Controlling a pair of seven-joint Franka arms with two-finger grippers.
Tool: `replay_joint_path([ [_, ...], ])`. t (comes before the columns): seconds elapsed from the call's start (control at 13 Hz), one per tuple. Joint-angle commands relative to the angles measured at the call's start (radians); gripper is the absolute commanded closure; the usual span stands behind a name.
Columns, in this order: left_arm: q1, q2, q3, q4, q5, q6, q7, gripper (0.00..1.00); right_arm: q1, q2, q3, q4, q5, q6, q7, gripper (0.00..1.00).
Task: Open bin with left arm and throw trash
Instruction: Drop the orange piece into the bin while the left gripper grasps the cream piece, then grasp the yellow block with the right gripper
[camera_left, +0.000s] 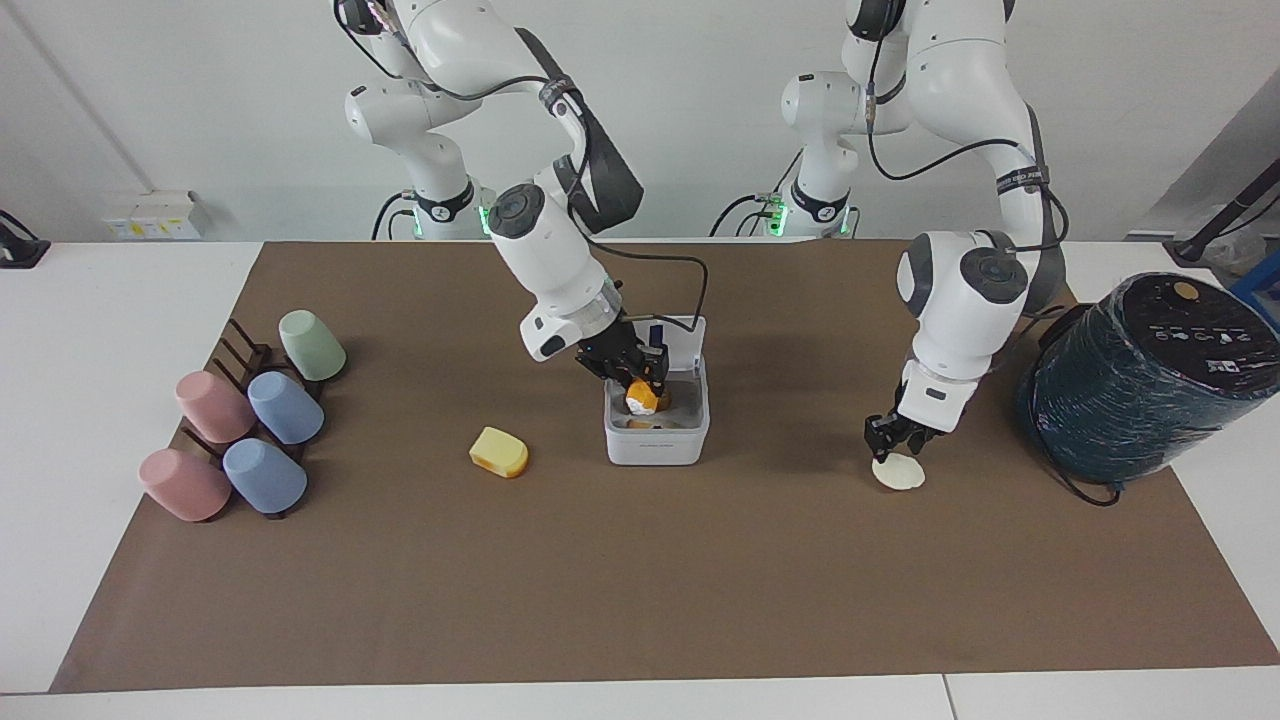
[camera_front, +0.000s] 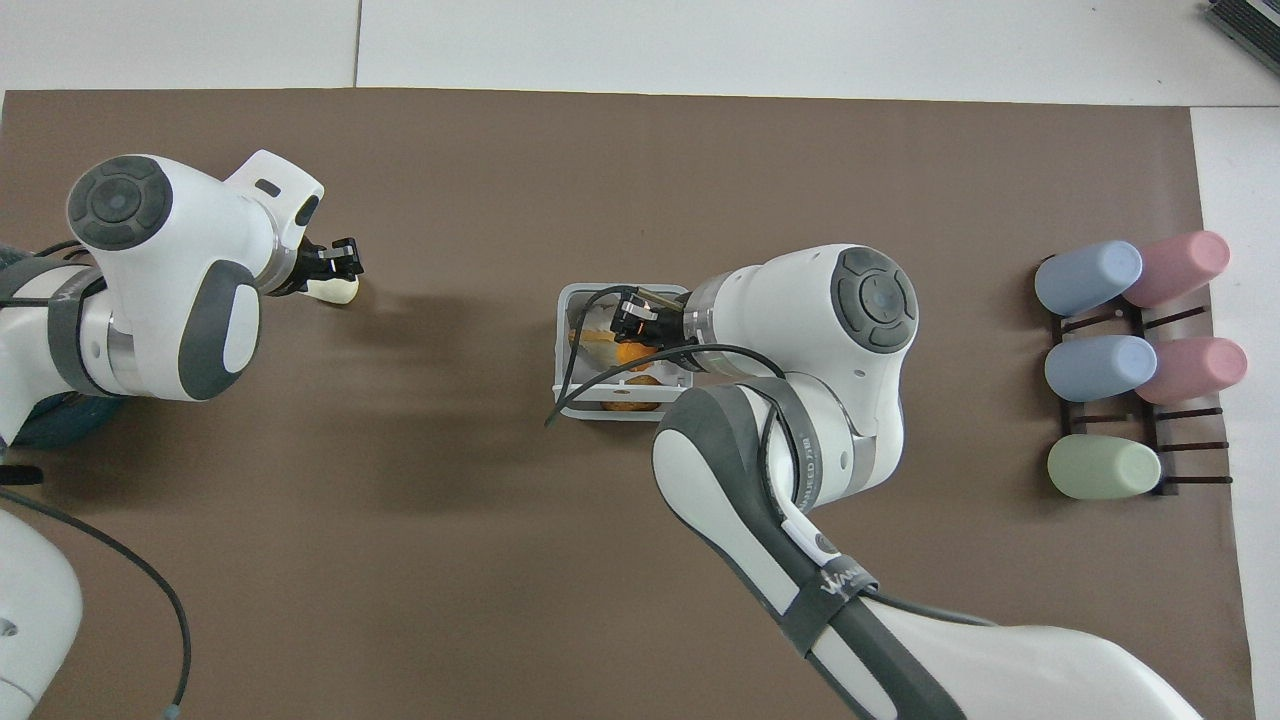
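The white bin (camera_left: 655, 445) (camera_front: 562, 345) stands mid-table with its lid (camera_left: 684, 336) raised. My right gripper (camera_left: 641, 384) (camera_front: 627, 320) reaches down into it, opening around the orange trash lump with a white end (camera_left: 642, 399) (camera_front: 632, 351). My left gripper (camera_left: 893, 444) (camera_front: 347, 260) is open and low over the cream-white round trash (camera_left: 900, 474) (camera_front: 336, 291), its tips still above the lump. The yellow wedge of trash (camera_left: 499, 452) lies on the mat beside the bin, toward the right arm's end. In the overhead view the right arm hides it.
Several pastel cups lie on a dark rack (camera_left: 240, 345) (camera_front: 1150, 445) at the right arm's end. A big dark-teal wrapped cylinder (camera_left: 1140, 385) (camera_front: 50, 425) stands at the left arm's end, close to the left arm. A brown mat (camera_left: 640, 600) covers the table.
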Motion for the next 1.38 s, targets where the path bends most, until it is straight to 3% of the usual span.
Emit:
replay_joint_path([
  [0.0,0.024,0.023,-0.009,-0.012,0.021,0.06,0.008,0.42,-0.007,0.001,0.007,0.004,0.004,0.02,0.002,0.0],
  [0.31,0.04,0.033,-0.009,-0.096,0.021,0.187,0.01,0.42,-0.01,-0.002,0.005,0.033,0.003,0.017,0.005,0.0],
  [0.54,0.038,0.032,-0.006,-0.115,0.021,0.191,0.008,0.46,-0.035,-0.026,-0.011,0.047,-0.028,0.008,0.005,0.0],
  [0.62,0.037,0.032,-0.006,-0.116,0.021,0.186,0.008,0.51,-0.065,-0.042,-0.01,0.053,-0.078,0.006,-0.004,0.0],
  [0.69,0.029,0.03,-0.006,-0.113,0.021,0.182,0.007,0.62,-0.096,-0.052,-0.007,0.054,-0.141,0.006,-0.01,0.0],
  [0.85,0.024,0.032,-0.006,-0.101,0.021,0.166,0.008,0.93,-0.147,-0.077,-0.007,0.054,-0.229,-0.001,-0.068,0.0],
  [0.92,0.02,0.032,-0.006,-0.078,0.021,0.134,0.008,1.0,-0.176,-0.082,-0.008,0.044,-0.241,-0.003,-0.123,0.0],
  [1.15,0.014,0.041,-0.008,0.026,0.05,-0.007,0.008,1.0,-0.285,-0.088,-0.008,-0.013,-0.263,-0.005,-0.345,0.0],
  [1.31,0.005,0.047,-0.009,0.089,0.067,-0.086,0.008,1.0,-0.288,-0.077,-0.008,-0.059,-0.321,-0.003,-0.462,0.0],
])
